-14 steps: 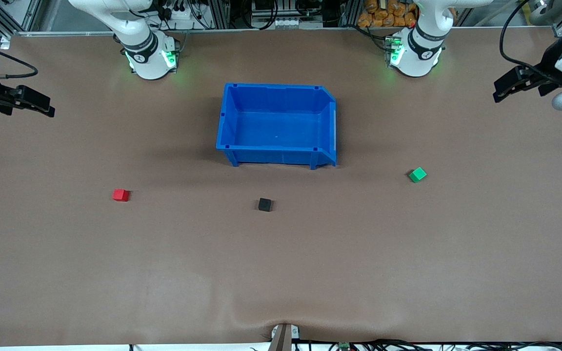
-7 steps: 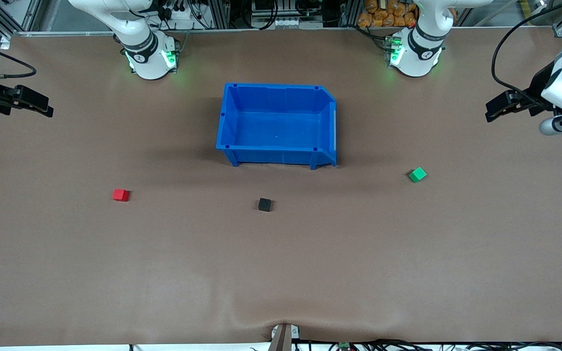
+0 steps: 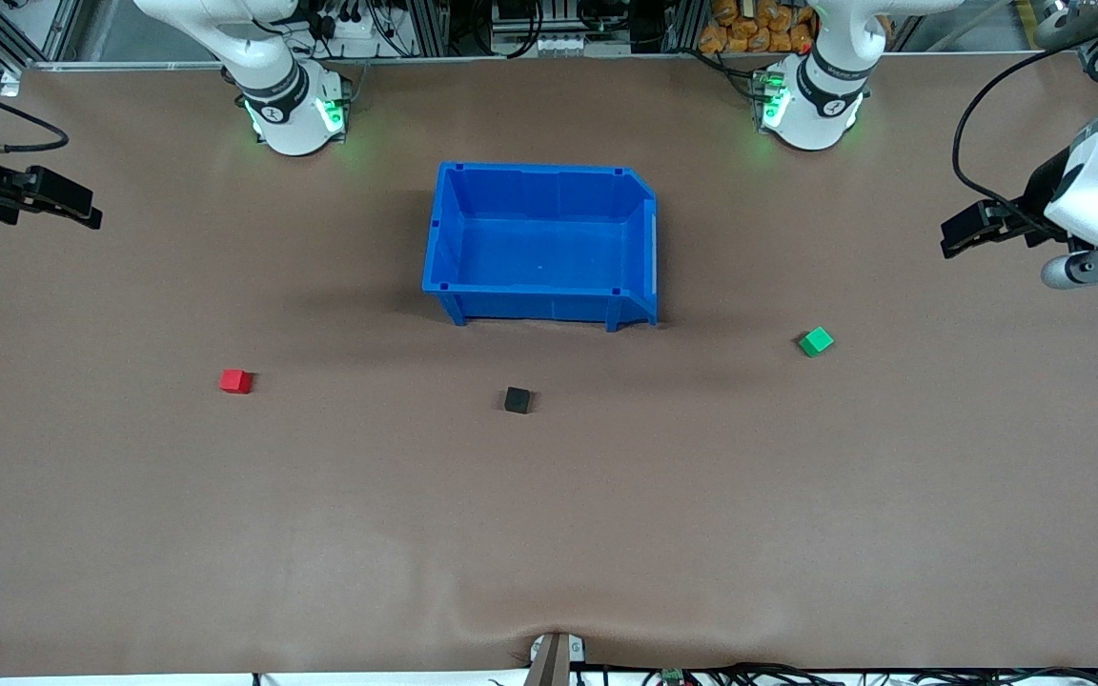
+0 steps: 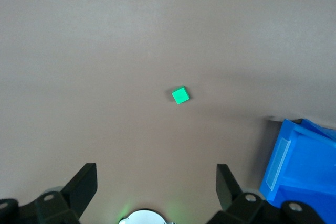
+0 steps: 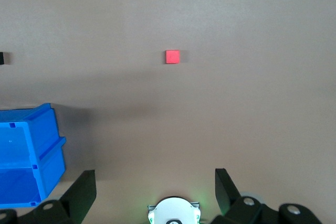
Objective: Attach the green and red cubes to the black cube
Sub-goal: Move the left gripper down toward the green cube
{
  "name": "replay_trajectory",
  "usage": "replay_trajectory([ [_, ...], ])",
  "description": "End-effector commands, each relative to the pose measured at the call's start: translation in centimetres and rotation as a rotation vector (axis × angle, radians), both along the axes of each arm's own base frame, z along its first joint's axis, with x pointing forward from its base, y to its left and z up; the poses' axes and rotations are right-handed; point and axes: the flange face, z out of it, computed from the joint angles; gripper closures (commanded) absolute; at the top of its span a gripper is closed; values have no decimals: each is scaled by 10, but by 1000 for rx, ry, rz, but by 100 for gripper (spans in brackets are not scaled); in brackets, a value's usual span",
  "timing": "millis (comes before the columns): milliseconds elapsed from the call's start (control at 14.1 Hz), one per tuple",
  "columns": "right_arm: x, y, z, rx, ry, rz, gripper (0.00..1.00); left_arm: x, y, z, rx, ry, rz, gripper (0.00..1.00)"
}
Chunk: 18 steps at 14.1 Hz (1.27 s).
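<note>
L hand (image 3: pixel 951 236) lower, nearer green cube (image 3: pixel 816 341).

My brown table (image 3: pixel 549 534) is carrying four things, all sitting directly on its matte cover. A blue bin (image 3: pixel 541 244) is standing open near the middle, between my two bases. The black cube (image 3: pixel 517 400) is lying nearer the front camera than the bin. The red cube (image 3: pixel 236 381) is resting toward my right arm's end, and the green cube (image 3: pixel 816 341) toward my left arm's end, all well apart.
</note>
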Motion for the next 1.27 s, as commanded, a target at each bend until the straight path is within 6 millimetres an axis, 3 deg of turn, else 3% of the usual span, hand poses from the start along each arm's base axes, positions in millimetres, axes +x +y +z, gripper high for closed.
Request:
replay_trajectory([
  [0,0,-1,5,-15,0,-11,0,11,2,-14,-1,2,-3,0],
  [496,0,4,2,-12,6,-5,0,43,0,-64,0,9,73,0],
  [637,2,0,0,-14,9,-10,0,47,-7,-79,10,20,172,0],
  [1204,3,4,-5,-12,19,-3,0,34,-1,-150,20,-15,223,0],
])
